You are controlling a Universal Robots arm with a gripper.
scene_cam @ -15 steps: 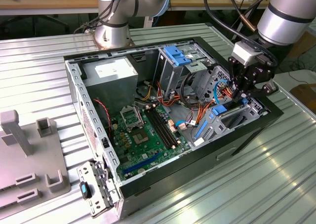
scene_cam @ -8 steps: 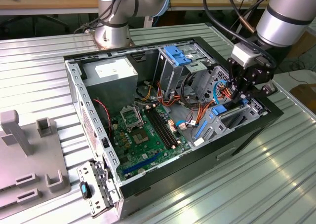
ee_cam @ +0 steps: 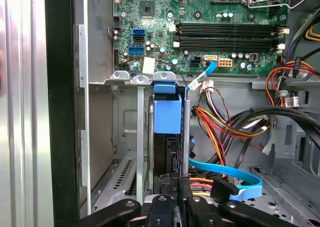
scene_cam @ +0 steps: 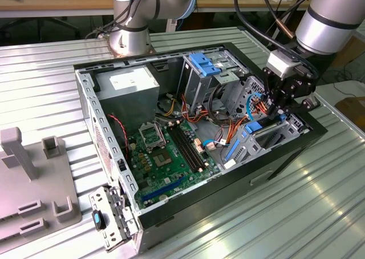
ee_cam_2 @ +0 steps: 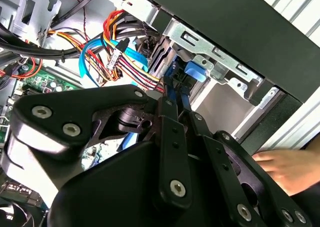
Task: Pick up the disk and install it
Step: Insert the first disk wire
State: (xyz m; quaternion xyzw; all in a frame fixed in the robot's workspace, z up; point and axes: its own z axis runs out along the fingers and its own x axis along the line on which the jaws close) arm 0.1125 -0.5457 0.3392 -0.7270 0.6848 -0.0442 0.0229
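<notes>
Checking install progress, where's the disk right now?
The disk stands on edge in the metal drive cage beside the motherboard, in the first wrist view, with the gripper at its end.

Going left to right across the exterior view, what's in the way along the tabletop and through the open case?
Grey plastic fixture → loose bracket with a blue latch → power supply → motherboard → blue-topped drive cage → gripper over the drive bay at the case's right end.

Bright, even light is falling across the ribbed metal table (scene_cam: 319, 202), glaring at lower right of the exterior view; the computer case (scene_cam: 239, 182) interior is lying shadowed, the near pincer (ee_cam_2: 175, 137) standing sharp.
</notes>
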